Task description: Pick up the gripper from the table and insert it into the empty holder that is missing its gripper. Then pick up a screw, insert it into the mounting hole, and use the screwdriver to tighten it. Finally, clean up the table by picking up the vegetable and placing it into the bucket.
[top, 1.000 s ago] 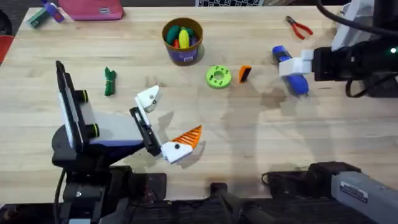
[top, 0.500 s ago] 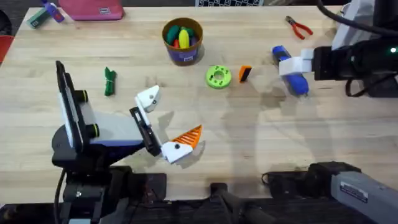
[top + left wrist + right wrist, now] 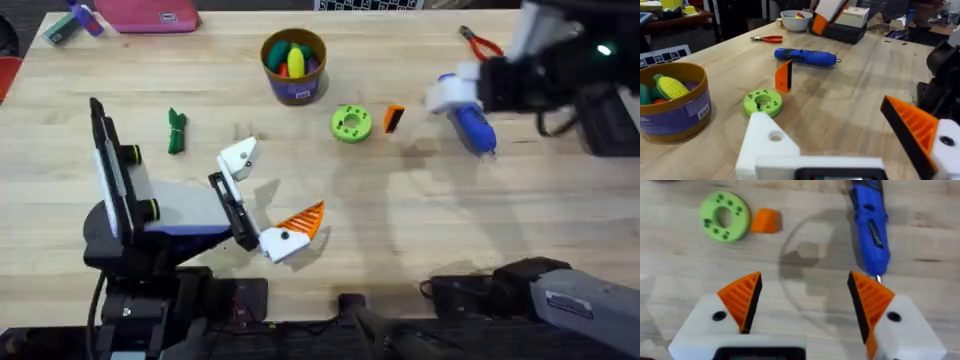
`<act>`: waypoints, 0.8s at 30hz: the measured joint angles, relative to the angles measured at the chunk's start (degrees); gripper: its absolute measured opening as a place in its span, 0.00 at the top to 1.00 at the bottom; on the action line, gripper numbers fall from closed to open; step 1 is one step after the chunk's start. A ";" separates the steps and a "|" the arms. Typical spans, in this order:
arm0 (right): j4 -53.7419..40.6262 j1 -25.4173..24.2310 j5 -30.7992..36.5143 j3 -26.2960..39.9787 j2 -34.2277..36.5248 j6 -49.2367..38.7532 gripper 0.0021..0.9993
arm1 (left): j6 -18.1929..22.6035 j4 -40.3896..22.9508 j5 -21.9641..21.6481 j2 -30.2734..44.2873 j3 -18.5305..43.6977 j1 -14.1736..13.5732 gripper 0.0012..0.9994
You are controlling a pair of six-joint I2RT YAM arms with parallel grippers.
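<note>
my right gripper (image 3: pixel 447 92): shifted away from the tabletop's right edge and a little toward the far edge; earlier it sat over the screwdriver's middle, now it hangs at the tool's far end, fingers spread wide.
my right arm: swung and turned with it, now blurred by the far right corner.
screwdriver (image 3: pixel 473 123): blue body more exposed on the tabletop, now slanting slightly.

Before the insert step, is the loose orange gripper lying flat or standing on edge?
Standing on edge: the gripper rises upright from the table beside the green ring.
</note>
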 joint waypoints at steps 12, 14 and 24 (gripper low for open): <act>-7.77 8.19 1.51 22.12 25.26 12.04 0.01 | 0.00 -0.01 0.00 -0.01 0.00 0.00 0.01; -8.16 8.33 1.51 25.22 28.95 13.38 0.01 | 0.00 -0.01 0.00 0.00 0.00 0.00 0.01; -9.09 9.34 1.21 26.94 35.71 18.07 0.01 | 0.00 -0.01 0.00 0.00 0.00 0.00 0.01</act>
